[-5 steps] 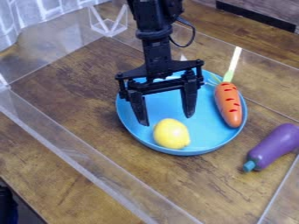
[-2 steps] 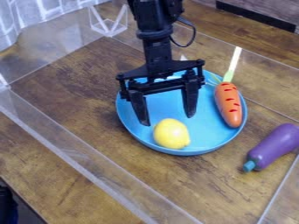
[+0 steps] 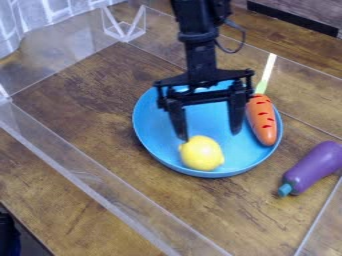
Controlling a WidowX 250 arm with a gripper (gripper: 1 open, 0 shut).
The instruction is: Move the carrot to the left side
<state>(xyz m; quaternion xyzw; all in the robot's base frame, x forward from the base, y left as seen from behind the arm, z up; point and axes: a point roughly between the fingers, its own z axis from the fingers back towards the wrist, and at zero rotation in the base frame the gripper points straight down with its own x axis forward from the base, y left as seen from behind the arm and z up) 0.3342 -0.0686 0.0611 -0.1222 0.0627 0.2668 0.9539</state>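
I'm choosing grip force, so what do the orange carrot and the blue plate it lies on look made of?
The small orange tapered carrot looks like moulded plastic or rubber: uniform colour, dark ridge lines, a soft sheen and a thin pale stem. Whether it is hard or squashy cannot be told. The round blue plate looks like smooth, glossy plastic, evenly coloured with a raised rim.

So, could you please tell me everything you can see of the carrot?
The carrot is a small orange toy, plastic-looking, tapered, with dark ridge lines and a thin pale stem pointing up and away. It lies on the right rim of the blue plate, tip toward the camera. The open tool hangs just left of it, not gripping it.
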